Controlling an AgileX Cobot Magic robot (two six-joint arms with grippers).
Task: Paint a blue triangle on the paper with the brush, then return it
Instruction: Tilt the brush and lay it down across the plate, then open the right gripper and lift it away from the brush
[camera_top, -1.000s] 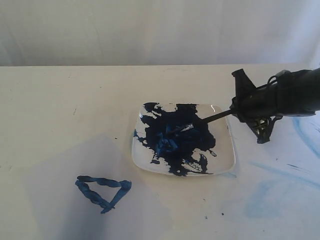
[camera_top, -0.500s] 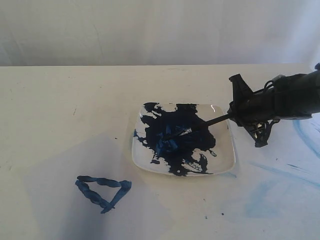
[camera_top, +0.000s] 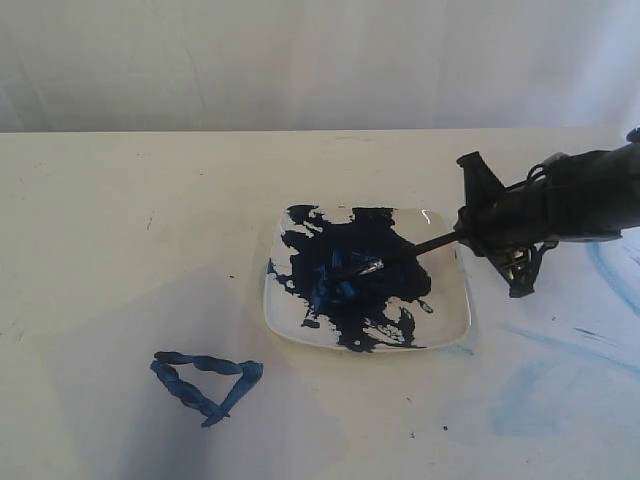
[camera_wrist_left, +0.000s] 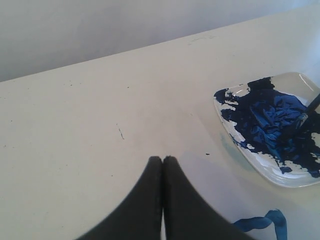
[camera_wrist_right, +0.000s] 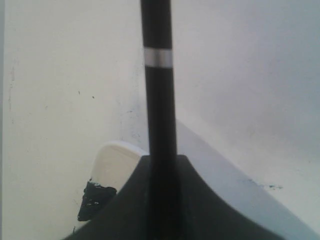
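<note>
Clearly, brush (camera_top: 425, 243) in right pincer (camera_top: 472, 228); tip on plate (camera_top: 445, 300)

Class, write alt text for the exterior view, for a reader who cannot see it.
The right tool grips the brush by its handle, the bristle end lying in dark-blue paint on a square white plate. Nearer the camera, a small blue triangle is painted on the paper on a cream table.

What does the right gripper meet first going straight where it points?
Likely the plate, at its rim: the right gripper points along the brush, whose tip lies in the paint there. Its height above the rim is unclear.
</note>
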